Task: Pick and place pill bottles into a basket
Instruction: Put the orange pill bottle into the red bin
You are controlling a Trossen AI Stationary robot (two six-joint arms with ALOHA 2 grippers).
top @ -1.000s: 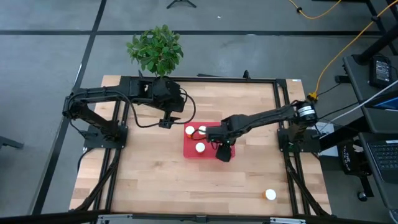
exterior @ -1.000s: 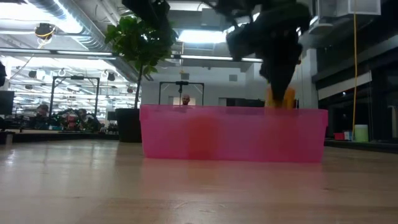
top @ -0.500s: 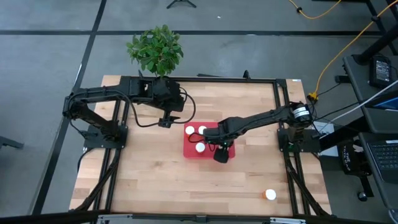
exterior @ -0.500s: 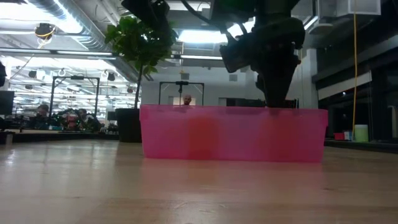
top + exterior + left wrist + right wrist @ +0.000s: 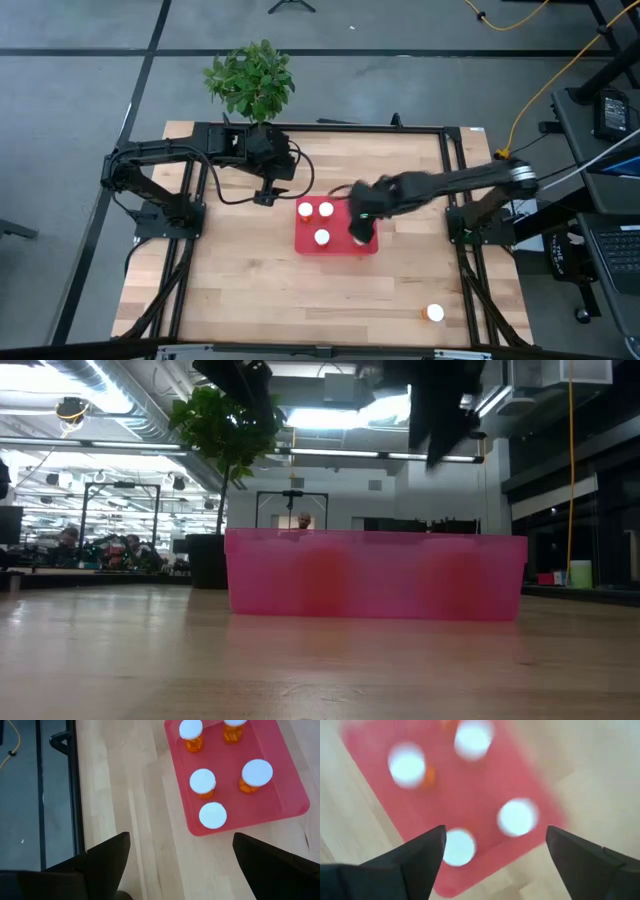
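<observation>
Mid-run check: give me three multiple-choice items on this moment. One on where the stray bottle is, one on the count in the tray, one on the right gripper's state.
1. Where is the pill bottle that is outside the tray?
A) beside the plant pot
B) on the table, near its corner on the right arm's side
C) under the left gripper

2. How many bottles stand in the tray?
A) three
B) five
C) six

3. The right gripper is:
A) open and empty above the tray
B) shut on a bottle
C) resting on bare wood

Answers:
1 B: the high view shows it alone near that corner.
2 B: the left wrist view shows five white caps in the tray.
3 A: the right wrist view shows its fingers spread with nothing between them.
</observation>
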